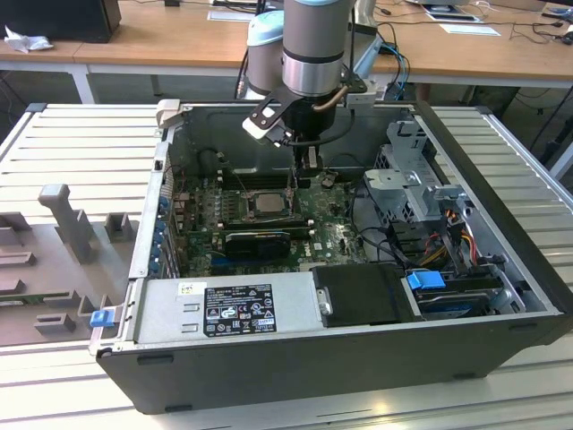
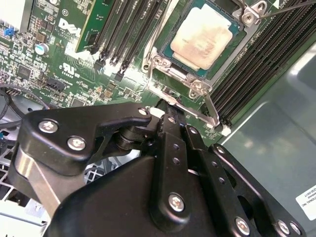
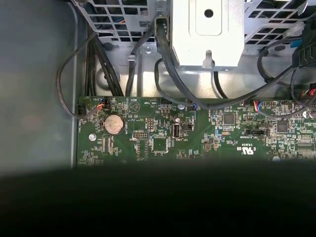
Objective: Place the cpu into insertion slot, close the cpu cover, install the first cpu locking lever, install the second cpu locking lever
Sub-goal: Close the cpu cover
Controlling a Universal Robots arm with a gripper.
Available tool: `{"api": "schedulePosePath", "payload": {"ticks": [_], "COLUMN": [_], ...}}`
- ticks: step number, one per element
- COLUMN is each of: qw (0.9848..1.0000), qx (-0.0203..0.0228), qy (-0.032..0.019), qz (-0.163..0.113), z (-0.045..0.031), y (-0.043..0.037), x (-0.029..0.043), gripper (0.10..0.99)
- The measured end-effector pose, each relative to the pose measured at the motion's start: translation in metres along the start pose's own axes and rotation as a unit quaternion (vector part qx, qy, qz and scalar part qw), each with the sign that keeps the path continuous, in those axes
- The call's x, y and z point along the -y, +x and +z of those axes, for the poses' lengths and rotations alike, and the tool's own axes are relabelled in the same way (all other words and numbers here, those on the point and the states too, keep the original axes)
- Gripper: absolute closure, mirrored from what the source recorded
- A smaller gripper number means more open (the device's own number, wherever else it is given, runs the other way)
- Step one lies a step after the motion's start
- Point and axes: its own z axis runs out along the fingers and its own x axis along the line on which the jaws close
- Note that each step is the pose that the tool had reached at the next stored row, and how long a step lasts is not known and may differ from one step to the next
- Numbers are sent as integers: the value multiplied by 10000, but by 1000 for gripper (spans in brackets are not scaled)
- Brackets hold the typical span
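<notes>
Presently the cpu (image 2: 202,34) sits in the insertion slot (image 2: 216,69) on the green motherboard (image 3: 163,143), inside the open computer case (image 1: 501,269). The cpu cover (image 2: 173,73) appears to stand open beside it, and the pale metal top lies uncovered.

The gripper (image 2: 167,109) hangs low over the board, just beside the corner of the socket where one locking lever (image 2: 211,107) runs out at an angle. The gripper is clenched, but whether it grasps the lever cannot be told.

Handling, as judged: the cpu is light, rigid and fragile, and safe to hold only by its opposite edges. The cover is a thin, stiff hinged plate, best pressed on its frame and never through the window. The lever is a slim sprung wire, hard and likely slippery, and is best taken near its free end.

Count: one cpu, one insertion slot and one cpu cover. Two locking levers are counted, the second lever (image 2: 289,9) being at the far corner. Long black RAM slots (image 2: 128,24) flank the socket on both sides.
</notes>
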Motion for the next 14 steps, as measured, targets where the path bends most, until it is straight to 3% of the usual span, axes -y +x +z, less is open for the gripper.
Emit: {"api": "schedulePosePath", "payload": {"ticks": [9,14], "qw": [10000,10000], "qx": [-1,-1], "qy": [0,0], "qz": [-1,0], "z": [-2,57], "y": [1,2], "x": [54,201], "gripper": [980,980]}}
